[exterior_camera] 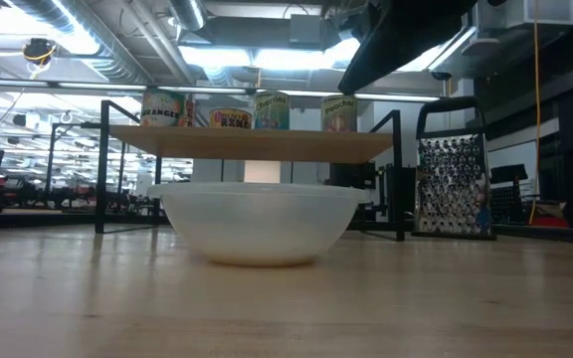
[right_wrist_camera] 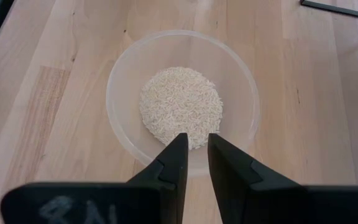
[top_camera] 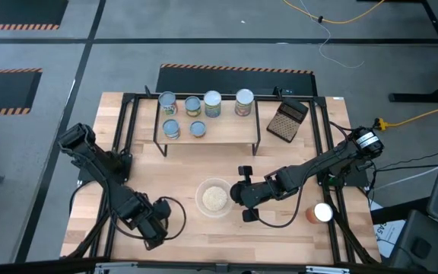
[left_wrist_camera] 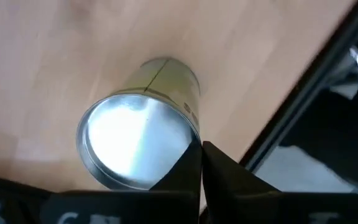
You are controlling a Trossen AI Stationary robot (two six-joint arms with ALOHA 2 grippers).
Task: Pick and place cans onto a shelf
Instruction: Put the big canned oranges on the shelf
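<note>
The left end effector (left_wrist_camera: 201,163) sits at the front left of the light-wood counter (top_camera: 295,164), its fingers closed. A silver-topped metal can with a yellow-green label (left_wrist_camera: 143,134) is held by its rim between those fingertips.

The right end effector (right_wrist_camera: 193,163) hangs over the centre of the counter, at the rim of the clear glass bowl of pale grains (right_wrist_camera: 124,78). Its fingers stand narrowly apart with nothing between them.

Six small labelled metal cans (top_camera: 204,113) stand on the low light-wood shelf with black metal legs (top_camera: 226,131) at the back: four in the rear row, two in front. One red-orange can with a white top (top_camera: 319,213) stands on the counter at the front right. A dark grid-patterned block (top_camera: 287,122) lies right of the shelf.
</note>
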